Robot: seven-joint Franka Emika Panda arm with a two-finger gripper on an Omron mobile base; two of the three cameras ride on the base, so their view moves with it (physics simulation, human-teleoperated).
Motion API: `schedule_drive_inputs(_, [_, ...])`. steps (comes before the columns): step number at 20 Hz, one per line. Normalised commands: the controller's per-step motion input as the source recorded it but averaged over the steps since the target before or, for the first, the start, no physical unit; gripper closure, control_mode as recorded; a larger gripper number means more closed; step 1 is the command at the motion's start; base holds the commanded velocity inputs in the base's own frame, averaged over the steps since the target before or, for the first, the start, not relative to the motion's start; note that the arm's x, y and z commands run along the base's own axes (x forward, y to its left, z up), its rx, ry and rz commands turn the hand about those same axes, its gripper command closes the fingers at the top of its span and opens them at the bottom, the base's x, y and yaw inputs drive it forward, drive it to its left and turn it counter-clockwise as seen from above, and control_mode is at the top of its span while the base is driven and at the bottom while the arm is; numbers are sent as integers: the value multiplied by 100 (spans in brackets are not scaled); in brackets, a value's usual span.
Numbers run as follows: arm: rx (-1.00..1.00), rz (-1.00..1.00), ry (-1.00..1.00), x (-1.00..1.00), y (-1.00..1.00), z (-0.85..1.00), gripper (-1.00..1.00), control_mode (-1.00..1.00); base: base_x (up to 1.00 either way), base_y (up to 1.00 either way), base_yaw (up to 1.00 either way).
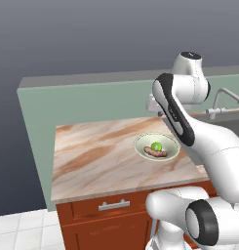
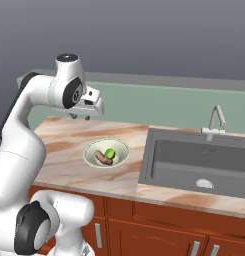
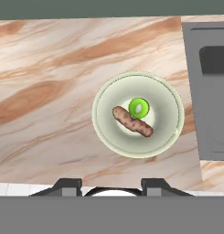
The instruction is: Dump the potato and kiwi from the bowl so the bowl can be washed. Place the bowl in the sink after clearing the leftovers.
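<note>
The bowl point(image 3: 164, 101), cream with a thin dark rim, stands upright on the marble counter about midway between its front and back edges, just left of the sink point(image 3: 194, 91). Inside it lie the round green kiwi point(image 3: 139, 108) and the brown elongated potato point(image 3: 131, 121), touching each other. From the right base I see the bowl point(image 2: 95, 146), the kiwi point(image 2: 109, 153) and the potato point(image 2: 102, 158), with the dark sink point(image 2: 184, 155) beside them. My gripper point(image 2: 80, 116) hangs well above the bowl, pointing down, open and holding nothing. Its fingertips point(image 3: 67, 185) frame the counter's front edge. The left base view shows the bowl point(image 1: 143, 142) just left of my arm.
The marble counter point(image 2: 59, 135) stretches left of the bowl, backed by a pale green wall. A chrome faucet point(image 2: 215, 120) stands behind the sink, whose drain point(image 2: 204, 183) shows at its floor. Red-brown cabinets point(image 1: 101, 215) sit under the counter.
</note>
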Motion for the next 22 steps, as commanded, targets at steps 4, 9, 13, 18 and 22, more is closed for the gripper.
schedule_drive_inputs(4, [0, 0, 0, -5, -6, 0, -100, -100, 0, 0, 0])
schedule_drive_inputs(9, [2, -10, 3, -14, -41, -11, -100, -100, 0, 0, 0])
schedule_drive_inputs(13, [11, -18, 0, -18, -91, -32, -100, -100, 0, 0, 0])
schedule_drive_inputs(18, [10, -16, 10, -1, -89, -67, -100, -100, 0, 0, 0])
schedule_drive_inputs(22, [16, -17, 16, 0, -85, -78, -100, -100, 0, 0, 0])
